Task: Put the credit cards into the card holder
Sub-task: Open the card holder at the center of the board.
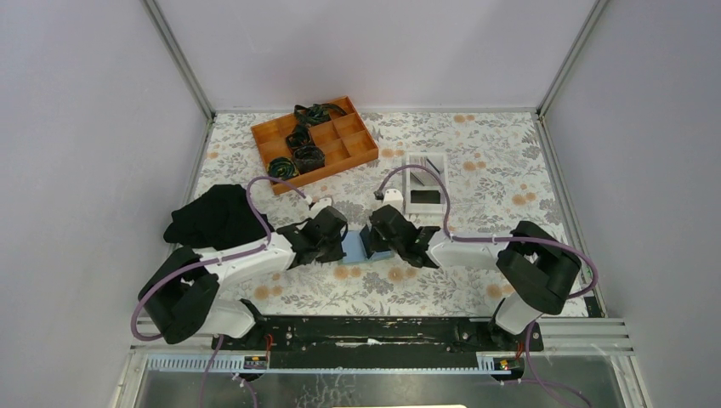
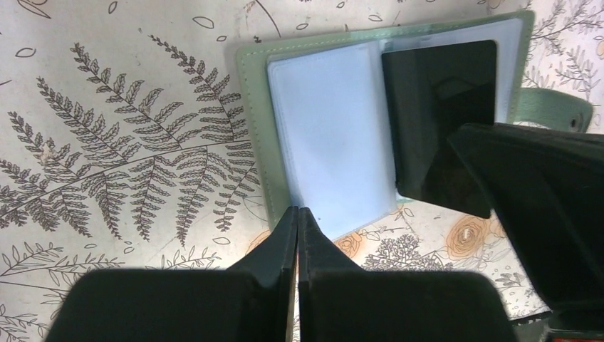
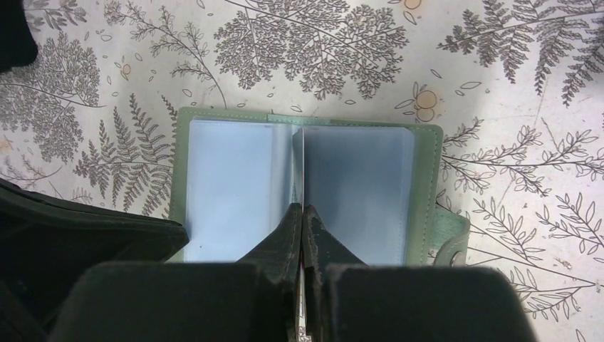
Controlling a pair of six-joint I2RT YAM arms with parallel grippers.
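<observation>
Here, grey walls close in a flower-patterned table. At its middle the left gripper, fingers together, stands at the edge of the open card holder. The right gripper is clamped on a black card.

I am working in a robot lab cell. Plain pale wall panels box in the space, joined by bare aluminium corner posts. A white-and-black jointed left arm and its twin, the right arm, are bolted to a black metal rail at the near edge of the counter, which is covered by a printed sheet of ferns and flowers. Loose purple cables loop over the arms. The black left claw and black right claw each fill the bottom of their own wrist camera's view.
</observation>
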